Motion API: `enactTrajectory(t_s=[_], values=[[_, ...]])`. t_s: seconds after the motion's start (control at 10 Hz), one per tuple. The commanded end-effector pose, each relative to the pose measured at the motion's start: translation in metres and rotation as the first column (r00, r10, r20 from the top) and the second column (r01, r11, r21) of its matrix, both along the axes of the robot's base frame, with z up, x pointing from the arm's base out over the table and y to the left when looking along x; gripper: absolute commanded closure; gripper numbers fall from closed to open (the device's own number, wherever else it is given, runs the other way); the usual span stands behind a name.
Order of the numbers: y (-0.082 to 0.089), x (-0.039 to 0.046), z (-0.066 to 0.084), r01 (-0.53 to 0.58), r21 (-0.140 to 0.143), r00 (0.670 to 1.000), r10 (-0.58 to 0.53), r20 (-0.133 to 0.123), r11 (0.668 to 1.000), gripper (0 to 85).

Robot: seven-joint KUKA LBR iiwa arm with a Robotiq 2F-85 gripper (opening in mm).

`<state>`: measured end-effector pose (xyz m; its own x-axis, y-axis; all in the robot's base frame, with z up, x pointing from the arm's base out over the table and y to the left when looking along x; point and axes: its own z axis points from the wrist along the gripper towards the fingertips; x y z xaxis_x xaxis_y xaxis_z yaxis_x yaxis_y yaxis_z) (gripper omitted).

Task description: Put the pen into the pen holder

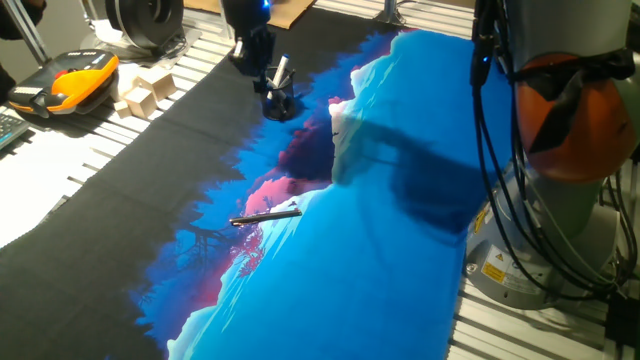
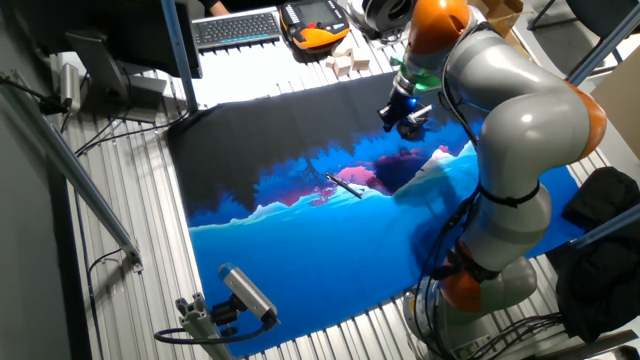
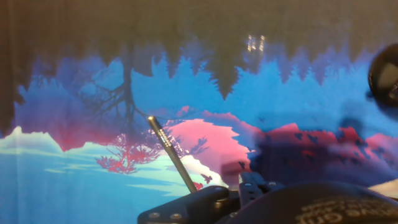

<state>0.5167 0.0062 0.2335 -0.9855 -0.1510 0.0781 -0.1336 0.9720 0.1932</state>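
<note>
The pen (image 1: 266, 214) lies flat on the printed mat (image 1: 380, 280), where the pink patch meets the blue. It also shows in the other fixed view (image 2: 343, 185) and in the hand view (image 3: 171, 154). The pen holder (image 1: 280, 104), a small black cup, stands on the dark far part of the mat with a thicker whitish pen (image 1: 282, 72) sticking out of it. The holder shows at the right edge of the hand view (image 3: 385, 78). My gripper (image 1: 251, 60) hangs just left of the holder, far from the pen. It also shows in the other fixed view (image 2: 404, 108). Its fingers are too dark to make out.
Pale wooden blocks (image 1: 146, 92) and an orange teach pendant (image 1: 76, 78) lie off the mat at the far left. A keyboard (image 2: 236, 27) is beside them. The arm's base (image 1: 560, 200) and its cables stand at the mat's right edge.
</note>
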Motion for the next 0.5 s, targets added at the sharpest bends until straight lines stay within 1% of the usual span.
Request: enactTrajectory(t_s=[0.0, 0.1, 0.2, 0.3, 0.4], values=[[0.007, 0.0007, -0.003, -0.030, -0.002, 1.000, 0.030, 0.002, 1.000, 85.0], [0.017, 0.0015, -0.008, -0.053, -0.010, 0.999, 0.053, -0.008, 0.999, 85.0], [0.025, 0.0021, -0.013, -0.079, -0.008, 0.997, 0.079, -0.009, 0.997, 85.0], [0.033, 0.0022, -0.017, -0.099, -0.012, 0.995, 0.099, -0.002, 0.995, 85.0], [0.041, 0.0015, -0.022, -0.108, -0.027, 0.994, 0.108, 0.001, 0.994, 85.0]])
